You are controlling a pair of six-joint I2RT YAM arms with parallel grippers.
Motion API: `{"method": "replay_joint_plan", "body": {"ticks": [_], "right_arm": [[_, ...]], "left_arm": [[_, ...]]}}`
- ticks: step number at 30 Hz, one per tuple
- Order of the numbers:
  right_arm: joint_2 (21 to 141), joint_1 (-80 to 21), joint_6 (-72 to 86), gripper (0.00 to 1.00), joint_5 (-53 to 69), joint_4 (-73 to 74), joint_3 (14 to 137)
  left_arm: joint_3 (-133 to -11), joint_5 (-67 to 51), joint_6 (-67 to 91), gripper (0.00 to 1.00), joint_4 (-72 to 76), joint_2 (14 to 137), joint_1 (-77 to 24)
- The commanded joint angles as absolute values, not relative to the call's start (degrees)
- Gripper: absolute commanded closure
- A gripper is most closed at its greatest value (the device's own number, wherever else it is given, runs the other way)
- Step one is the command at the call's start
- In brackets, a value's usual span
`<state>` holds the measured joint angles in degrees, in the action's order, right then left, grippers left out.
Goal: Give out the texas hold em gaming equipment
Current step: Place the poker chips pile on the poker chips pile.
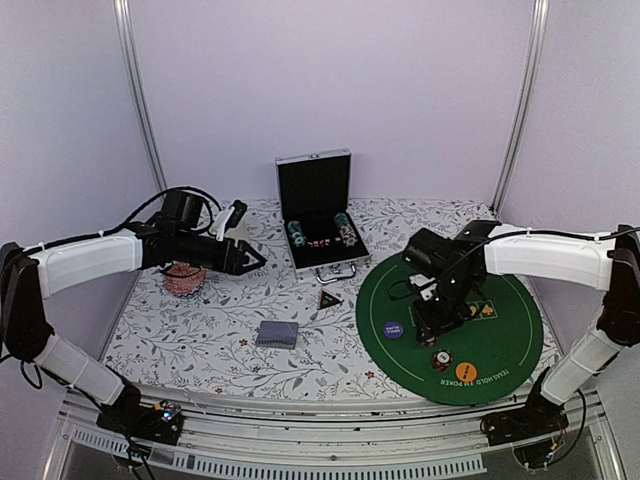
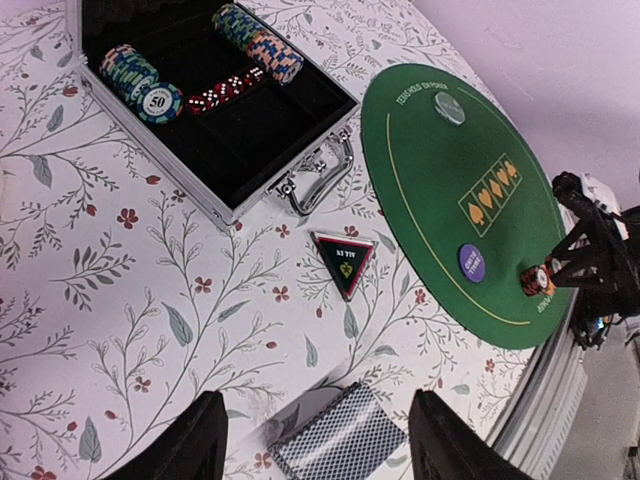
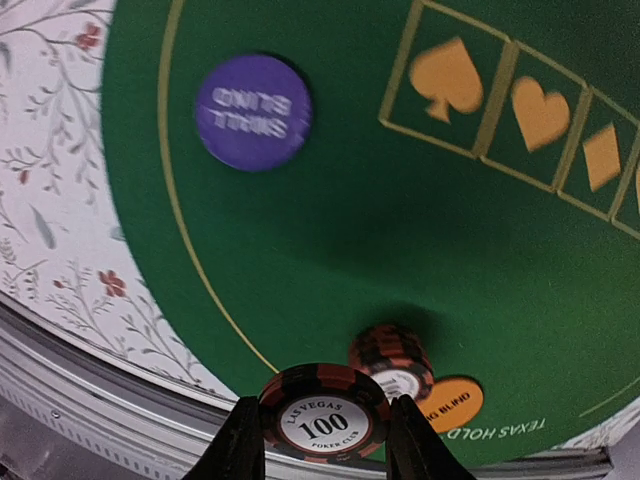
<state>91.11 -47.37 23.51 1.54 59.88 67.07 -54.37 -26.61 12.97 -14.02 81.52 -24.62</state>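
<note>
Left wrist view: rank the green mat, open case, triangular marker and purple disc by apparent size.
1-2. green mat and open case: about alike; the frame crops the case, so they are left unranked.
3. triangular marker
4. purple disc

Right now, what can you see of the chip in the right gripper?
The chip is round, with a black and red striped edge and a white centre printed LAS VEGAS 100 POKER CLUB. The right gripper pinches it by its rim, face toward the camera, above the green mat, near a similar chip stack lying there. Whether it is one chip or several I cannot tell.
</note>
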Motion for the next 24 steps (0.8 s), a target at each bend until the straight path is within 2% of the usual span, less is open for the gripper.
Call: {"method": "replay_joint_plan", "body": {"ticks": [1,3,16,24], "right_arm": [[84.2,-45.4,33.2,0.85,0.3,63.4,59.1],[83.2,-44.6,34.2,0.82,0.2,62.0,57.0],[86.8,-42.8,31.9,0.84,-0.5,54.6,53.6],[87.6,-42.7,31.5,0.85,-0.7,55.9,53.0]], "left_arm": [[-54.9,-28.3,11.9,0.36,-14.6,82.1,-23.8],[-54.9,-28.5,12.0,0.36,-14.5,82.2,-23.8],[-54.6,-27.7,11.6,0.36,-15.4,80.9,-23.7],[-54.8,-27.8,11.6,0.36,-15.5,80.9,-23.7]]}}
